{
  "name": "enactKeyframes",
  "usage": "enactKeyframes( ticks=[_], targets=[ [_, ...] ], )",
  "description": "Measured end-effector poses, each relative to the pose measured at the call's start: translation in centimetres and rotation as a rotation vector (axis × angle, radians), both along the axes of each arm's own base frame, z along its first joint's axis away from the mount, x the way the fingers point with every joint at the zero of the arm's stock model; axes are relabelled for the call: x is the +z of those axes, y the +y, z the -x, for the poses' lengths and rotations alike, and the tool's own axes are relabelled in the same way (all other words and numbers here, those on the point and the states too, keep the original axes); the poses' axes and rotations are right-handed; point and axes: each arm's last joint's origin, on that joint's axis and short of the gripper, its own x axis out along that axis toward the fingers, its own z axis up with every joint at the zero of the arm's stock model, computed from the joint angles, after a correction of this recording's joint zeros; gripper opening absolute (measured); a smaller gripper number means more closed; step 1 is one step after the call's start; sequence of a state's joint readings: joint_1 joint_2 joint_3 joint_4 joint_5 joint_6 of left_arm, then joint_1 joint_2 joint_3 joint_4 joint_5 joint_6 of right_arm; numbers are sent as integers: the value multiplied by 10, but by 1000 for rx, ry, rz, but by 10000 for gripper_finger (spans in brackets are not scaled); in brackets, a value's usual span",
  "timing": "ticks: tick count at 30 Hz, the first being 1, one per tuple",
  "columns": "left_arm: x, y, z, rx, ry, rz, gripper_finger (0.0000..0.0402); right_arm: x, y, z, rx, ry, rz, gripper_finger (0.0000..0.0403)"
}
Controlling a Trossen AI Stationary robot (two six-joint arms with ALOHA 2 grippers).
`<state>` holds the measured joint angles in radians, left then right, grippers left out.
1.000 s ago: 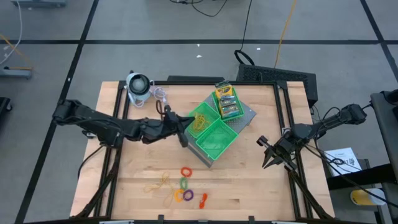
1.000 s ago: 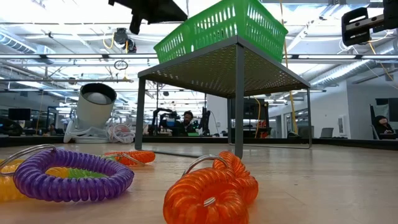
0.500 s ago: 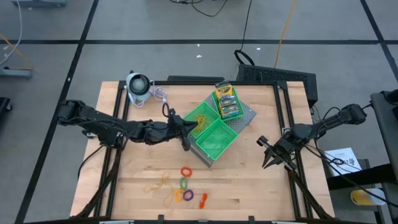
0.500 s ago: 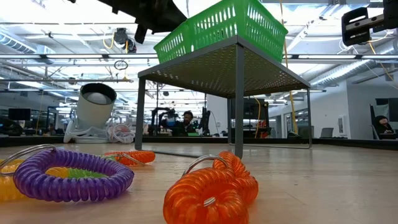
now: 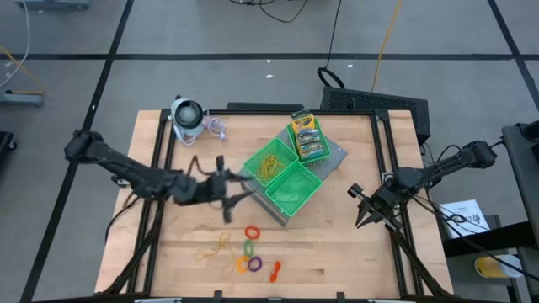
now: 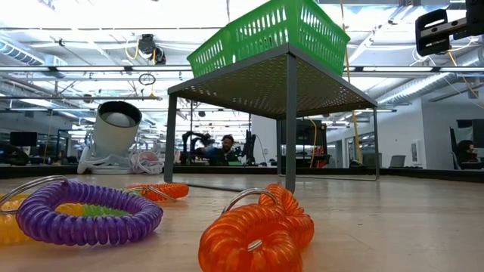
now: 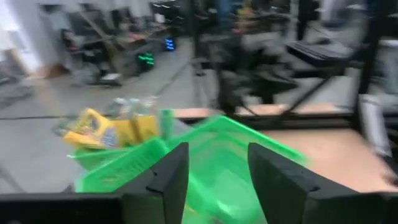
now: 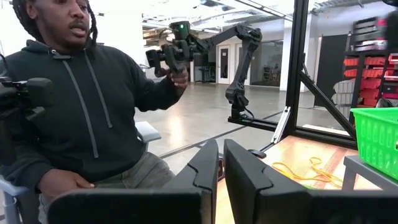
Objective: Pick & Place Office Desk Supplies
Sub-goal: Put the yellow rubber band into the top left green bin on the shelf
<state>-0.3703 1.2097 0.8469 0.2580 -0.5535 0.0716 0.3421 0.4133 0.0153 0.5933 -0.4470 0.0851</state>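
Three green trays (image 5: 292, 190) stand on a raised grey base at the table's middle. The far tray holds printed card boxes (image 5: 306, 137), and the middle one a tangle of tan-yellow rubber bands (image 5: 271, 162). More bands (image 5: 215, 248) and several coloured coil rings (image 5: 251, 249) lie on the wood near the front edge. My left gripper (image 5: 237, 192) hovers just left of the trays, open with nothing between its fingers (image 7: 217, 168). My right gripper (image 5: 366, 212) waits shut near the table's right edge (image 8: 221, 167).
A grey-white round gadget (image 5: 188, 117) with a coiled white cord beside it stands at the far left corner. In the low view the orange ring (image 6: 253, 230) and purple ring (image 6: 83, 211) lie close by, in front of the base's legs (image 6: 290, 125). A person in a dark hoodie (image 8: 81, 118) sits beyond the near edge.
My left gripper has drawn back from above the middle tray toward the table's left and near edges. The rubber bands stay behind in that tray, spread out a little.
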Motion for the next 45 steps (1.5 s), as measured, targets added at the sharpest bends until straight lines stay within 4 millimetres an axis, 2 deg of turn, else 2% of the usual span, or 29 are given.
enactKeyframes(
  ticks=[4,8,13,16,23,29,33,37,45],
  targets=[
    [-6,-25,25,-114,127,95,187,0,0,0,1,0,0,20],
    [-32,-51,47,-236,394,272,184,0,0,0,0,-1,0,20],
    [-70,-76,62,-120,667,528,165,0,0,0,0,0,0,20],
    [-87,-88,66,-37,764,641,153,0,0,0,0,0,0,20],
    [-127,-110,64,78,920,718,133,0,0,0,0,0,0,20],
    [-157,-116,55,192,959,743,132,0,0,0,0,-1,0,20],
    [-174,-122,48,177,1021,792,132,0,0,0,0,0,0,20],
    [-183,-127,44,164,1038,790,132,0,0,0,0,0,0,20],
    [-186,-124,46,261,1006,799,131,0,0,0,0,-1,0,20]
  ],
)
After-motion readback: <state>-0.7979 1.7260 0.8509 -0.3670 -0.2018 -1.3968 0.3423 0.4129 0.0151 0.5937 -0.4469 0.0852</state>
